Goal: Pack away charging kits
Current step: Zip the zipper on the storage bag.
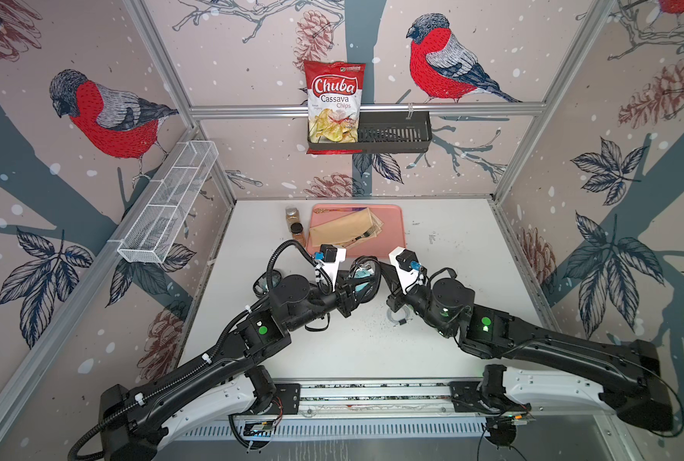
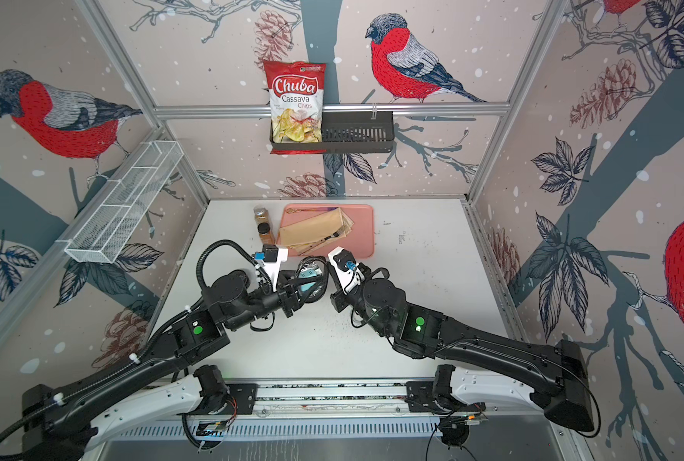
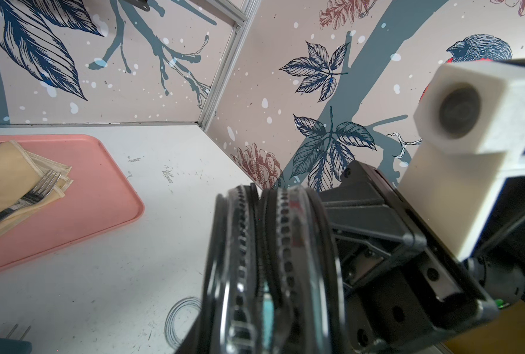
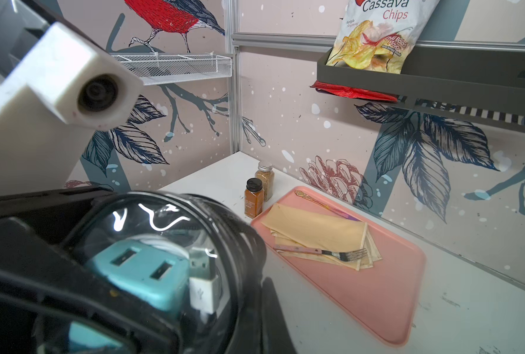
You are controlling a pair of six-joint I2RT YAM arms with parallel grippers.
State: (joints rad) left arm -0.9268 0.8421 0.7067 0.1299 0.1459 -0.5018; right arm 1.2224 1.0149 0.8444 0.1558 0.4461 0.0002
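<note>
A black oval case [image 1: 366,271] with a clear lid hangs over the middle of the table between both arms. Through the lid show a teal plug adapter [image 4: 141,269] and a white cable's USB plug [image 4: 204,291]. My left gripper [image 1: 357,281] is shut on the case, which stands edge-on with its zipper [image 3: 259,260] facing the left wrist camera. My right gripper [image 1: 382,275] is shut at the case's rim; what it pinches is hidden. A coiled white cable [image 3: 178,318] and a second teal adapter [image 3: 7,344] with prongs lie on the table.
A pink tray [image 1: 392,231] at the back holds a folded napkin [image 1: 344,231] and a fork [image 4: 341,253]. Two brown spice jars [image 1: 295,225] stand left of it. A chips bag [image 1: 334,103] sits in a black wall basket [image 1: 396,135]. A white wire basket [image 1: 168,207] hangs on the left wall.
</note>
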